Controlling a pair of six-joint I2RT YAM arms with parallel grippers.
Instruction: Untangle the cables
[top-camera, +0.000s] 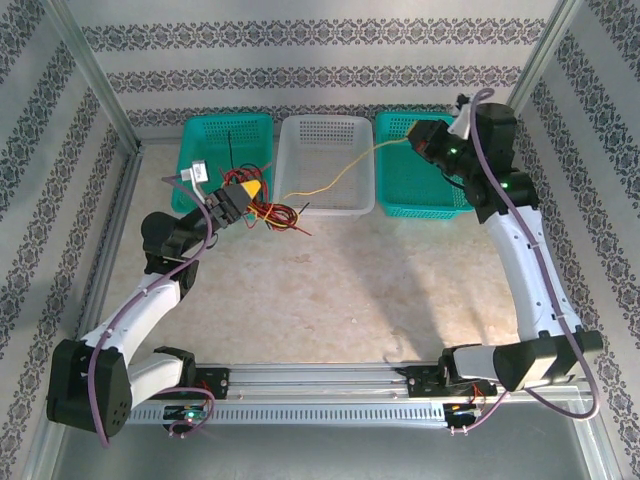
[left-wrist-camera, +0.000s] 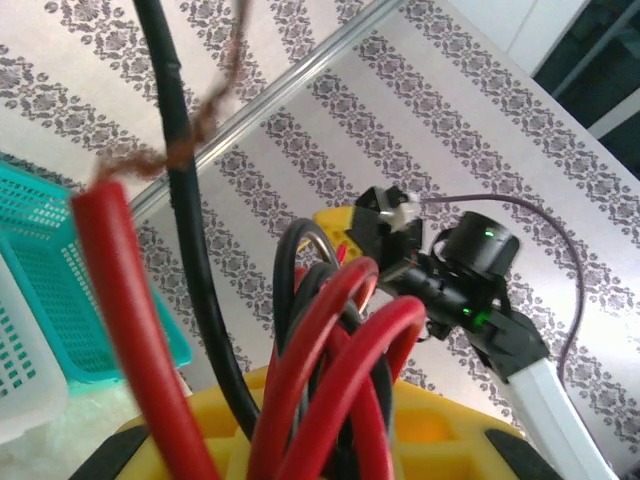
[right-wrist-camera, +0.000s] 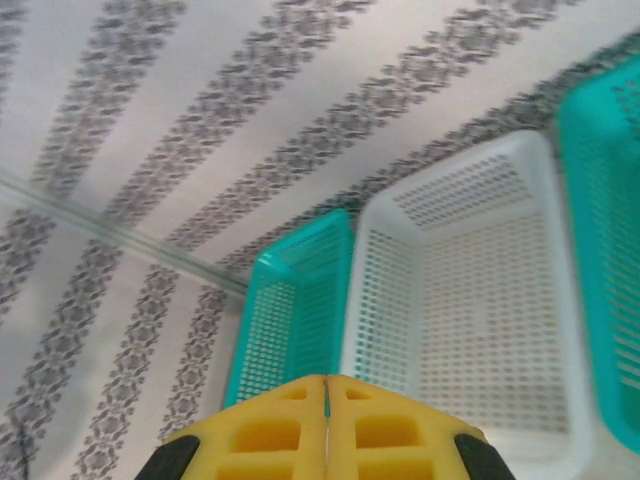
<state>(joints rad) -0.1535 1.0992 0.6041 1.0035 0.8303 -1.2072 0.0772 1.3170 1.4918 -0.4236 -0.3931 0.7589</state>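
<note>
Since one strand must be drawn clear, our left gripper (top-camera: 243, 197) clamps the red and black cables (top-camera: 278, 213) at ten o'clock as an anchor. Our right gripper (top-camera: 415, 140), at one o'clock, pinches the yellow cable (top-camera: 340, 172) slack over the white basket (top-camera: 330, 130).

Walls beyond the left pincer (top-camera: 255, 189) and right pincer (top-camera: 412, 141), and out to either side: white wallpaper (top-camera: 320, 60) with grey floral bands. Silver frame posts (top-camera: 93, 75) at far corners. Under both pincers pale marbled bench (top-camera: 350, 290), evenly lit, soft shadows. Slotted metal rail (top-camera: 320, 410) nearside.
</note>
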